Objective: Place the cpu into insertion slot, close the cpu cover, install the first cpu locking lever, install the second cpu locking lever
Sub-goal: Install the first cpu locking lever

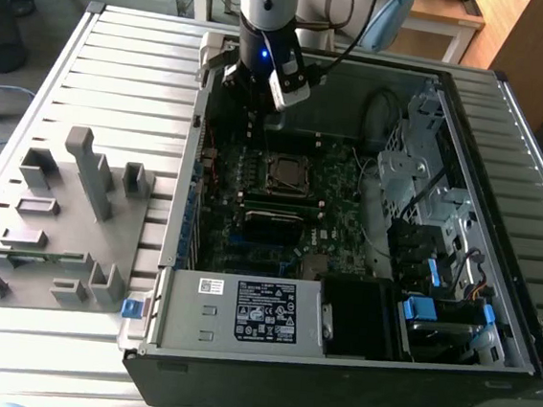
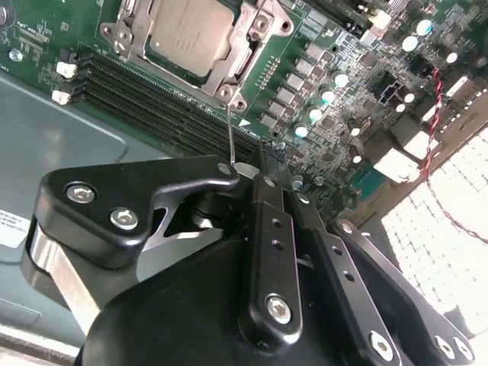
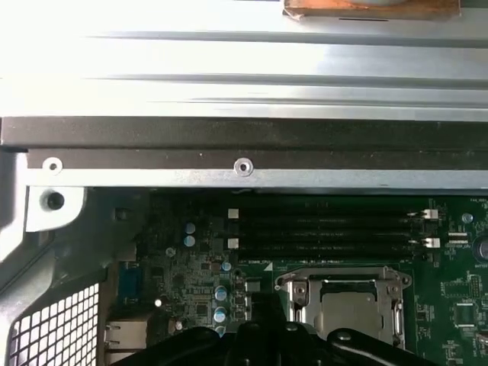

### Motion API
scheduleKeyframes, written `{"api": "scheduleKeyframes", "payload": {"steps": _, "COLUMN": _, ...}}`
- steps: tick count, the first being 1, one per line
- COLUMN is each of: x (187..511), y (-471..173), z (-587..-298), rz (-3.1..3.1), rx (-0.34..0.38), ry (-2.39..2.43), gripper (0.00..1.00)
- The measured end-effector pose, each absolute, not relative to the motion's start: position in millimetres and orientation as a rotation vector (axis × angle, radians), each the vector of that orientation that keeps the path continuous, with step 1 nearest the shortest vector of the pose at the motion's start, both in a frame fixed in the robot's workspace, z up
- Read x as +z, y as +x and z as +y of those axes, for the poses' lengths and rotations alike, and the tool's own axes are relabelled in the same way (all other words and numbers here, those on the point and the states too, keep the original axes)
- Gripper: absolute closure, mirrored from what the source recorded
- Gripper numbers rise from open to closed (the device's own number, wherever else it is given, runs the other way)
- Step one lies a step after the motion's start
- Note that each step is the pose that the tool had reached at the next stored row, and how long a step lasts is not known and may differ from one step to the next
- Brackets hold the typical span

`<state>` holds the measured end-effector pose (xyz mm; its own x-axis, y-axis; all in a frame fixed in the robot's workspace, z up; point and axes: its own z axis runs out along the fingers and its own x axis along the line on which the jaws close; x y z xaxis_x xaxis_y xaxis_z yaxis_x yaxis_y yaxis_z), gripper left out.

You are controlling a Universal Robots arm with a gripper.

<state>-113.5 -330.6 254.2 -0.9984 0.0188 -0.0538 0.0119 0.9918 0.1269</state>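
Cpu (image 2: 187, 34) is seated in slot (image 2: 263, 23) under the shut cover (image 2: 236, 61); my hand (image 2: 245, 174) looks pinched shut beside the lever (image 2: 230, 133) tip, not holding it.

Silver cpu (image 2: 189, 34) lies flat, framed by closed cpu cover (image 2: 245, 61).

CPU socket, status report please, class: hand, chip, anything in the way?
Hand at tip of thin lever rod, rod standing off the cover. CPU seated, cover down over it. Nothing else in the way.
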Motion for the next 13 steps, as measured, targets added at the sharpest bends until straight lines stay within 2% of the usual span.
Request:
{"api": "scheduleKeyframes", "payload": {"steps": 5, "x": 254.1, "y": -120.4, "z": -330.7, "rz": 3.077, "rx": 0.200, "ry": 0.023, "gripper": 0.90}}
{"api": "scheduleKeyframes", "payload": {"steps": 13, "x": 254.0, "y": -122.7, "z": -330.6, "rz": 3.055, "rx": 0.306, "ry": 0.025, "gripper": 0.90}}
